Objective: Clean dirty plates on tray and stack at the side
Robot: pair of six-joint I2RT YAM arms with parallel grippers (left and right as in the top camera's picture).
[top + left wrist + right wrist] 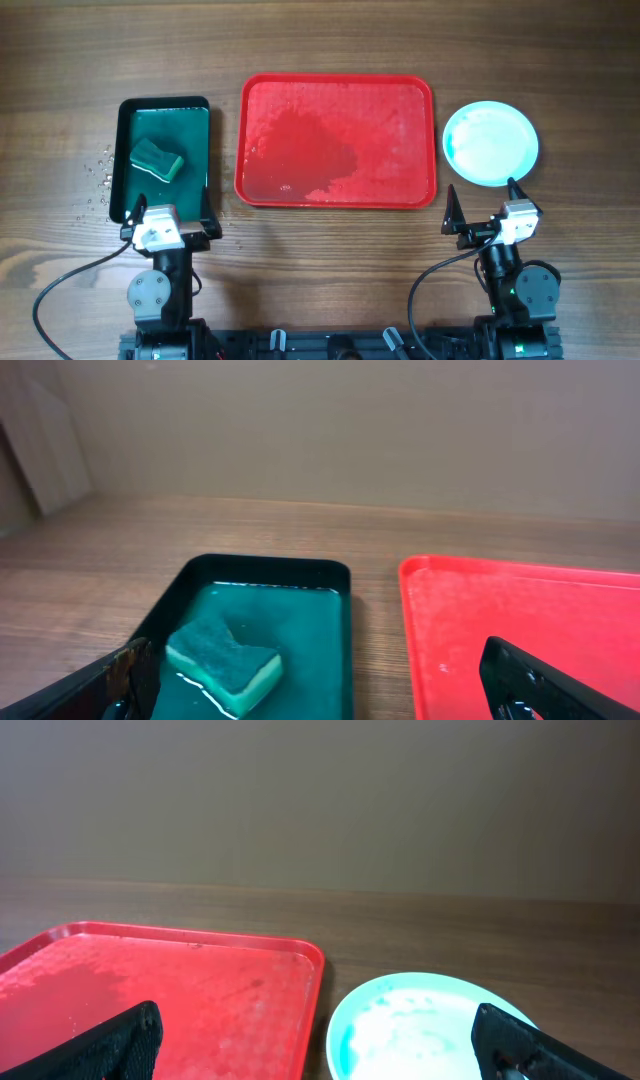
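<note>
I seem to sit in a robotics lab: a wood-grain table (320,40), my two cabled arms (155,290) mounted at its near edge, a plain beige wall (350,430) behind

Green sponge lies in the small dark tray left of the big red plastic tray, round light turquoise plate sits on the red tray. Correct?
Not quite. The round light turquoise plate is not on the large red plastic tray; it sits on the wooden table just off the tray's right edge, as the overhead view shows. The rest holds: the green sponge lies in the small dark tray on the left.
</note>
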